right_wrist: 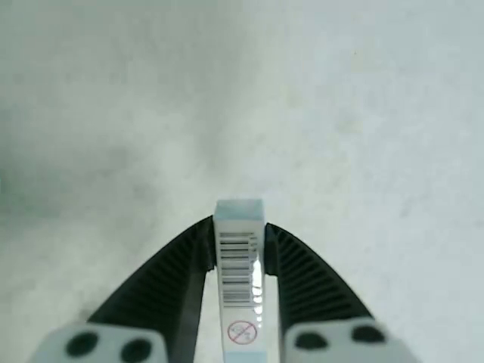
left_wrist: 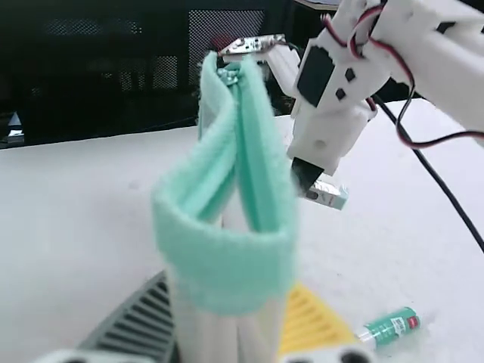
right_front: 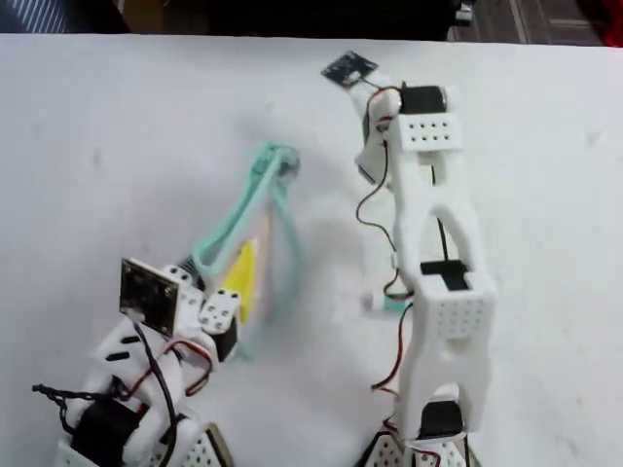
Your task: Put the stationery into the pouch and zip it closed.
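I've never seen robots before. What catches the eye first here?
A mint-green fabric pouch, unzipped, is held up by the left gripper. Beside it the right gripper pinches a small white and pale-blue barcoded stick over the white table.

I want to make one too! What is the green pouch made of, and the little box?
The pouch looks like soft fabric, perhaps fleece or felt: its mint surface is fuzzy, matte and bends. The little box looks like glossy card or plastic: flat faces, sharp edges, printed barcode, a shine.
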### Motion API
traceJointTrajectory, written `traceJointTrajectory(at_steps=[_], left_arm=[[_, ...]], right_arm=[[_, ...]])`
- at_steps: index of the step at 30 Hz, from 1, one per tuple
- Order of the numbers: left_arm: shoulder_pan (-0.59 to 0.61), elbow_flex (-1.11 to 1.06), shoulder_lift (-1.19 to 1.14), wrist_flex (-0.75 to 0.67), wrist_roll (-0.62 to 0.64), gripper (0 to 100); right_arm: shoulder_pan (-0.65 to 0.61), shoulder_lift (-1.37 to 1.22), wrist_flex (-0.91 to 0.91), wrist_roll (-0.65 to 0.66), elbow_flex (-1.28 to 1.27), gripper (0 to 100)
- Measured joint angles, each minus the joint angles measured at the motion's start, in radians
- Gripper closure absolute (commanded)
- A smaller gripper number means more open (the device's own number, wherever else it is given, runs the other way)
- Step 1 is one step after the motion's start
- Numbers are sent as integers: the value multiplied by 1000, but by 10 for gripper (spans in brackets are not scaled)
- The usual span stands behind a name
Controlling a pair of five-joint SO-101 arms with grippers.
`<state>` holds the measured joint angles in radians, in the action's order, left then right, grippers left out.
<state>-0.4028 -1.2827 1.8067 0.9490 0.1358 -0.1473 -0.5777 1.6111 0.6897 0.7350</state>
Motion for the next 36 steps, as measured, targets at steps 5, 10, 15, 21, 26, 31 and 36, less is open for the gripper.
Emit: traceJointTrajectory(at_steps=[5, 10, 15, 21, 26, 31, 36], left_arm=[[-100, 0, 0, 0, 0, 976], [-130, 0, 0, 0, -2, 976], [-130, -23, 0, 0, 0, 973], [-137, -34, 0, -2, -3, 971], [-137, -34, 0, -2, -3, 816], [-137, -34, 15, 21, 37, 760], [-137, -34, 17, 29, 52, 764]], right_arm=[[3, 149, 80, -64, 0, 981], [-2, 362, 86, -187, 2, 982], [-64, 597, 86, -239, -78, 982], [-207, 884, 86, -242, -299, 982], [-308, 1096, 86, -242, -328, 982], [-327, 1223, 55, -345, -328, 982], [-331, 1301, -5, -460, -333, 982]])
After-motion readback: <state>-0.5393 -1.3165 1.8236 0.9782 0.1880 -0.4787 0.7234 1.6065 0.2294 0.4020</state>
